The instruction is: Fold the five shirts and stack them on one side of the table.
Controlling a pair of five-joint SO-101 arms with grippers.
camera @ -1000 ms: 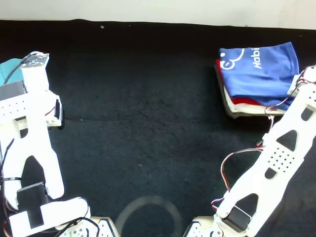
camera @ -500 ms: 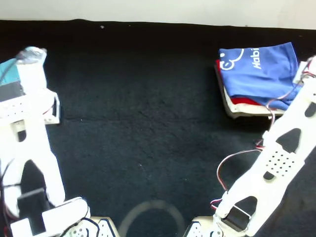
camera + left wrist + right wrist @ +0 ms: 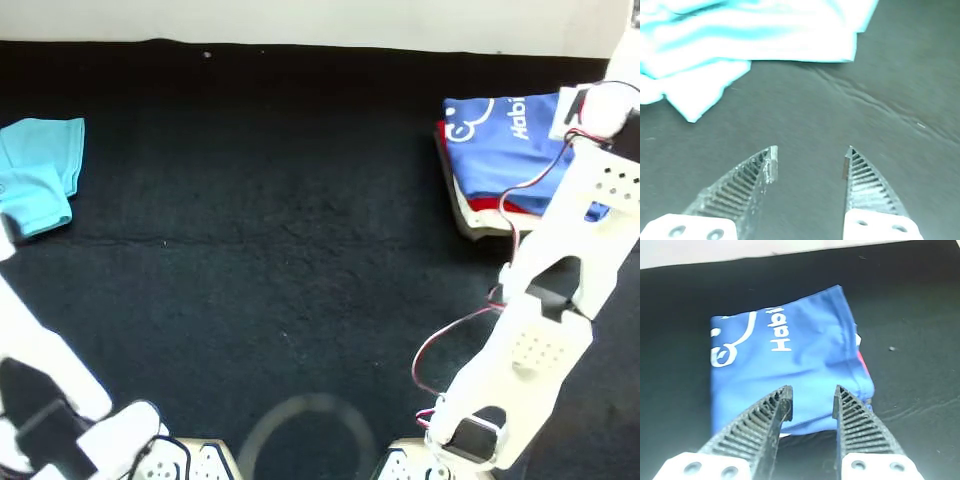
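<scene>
The left gripper [image 3: 810, 152] hangs, jaws wide, just short of the cyan shirt [image 3: 740, 35] — loose at the table's [image 3: 280, 230] left edge, likely next to fold. The right gripper [image 3: 813, 389], parted and empty, hovers over the blue shirt [image 3: 785, 355] topping the right-side stack [image 3: 478, 210].

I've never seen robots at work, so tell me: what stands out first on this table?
A neat stack of folded shirts, blue shirt on top, sits at the table's far right, with the right gripper open over it. At the far left lies a rumpled turquoise shirt, the left gripper open near it.
</scene>
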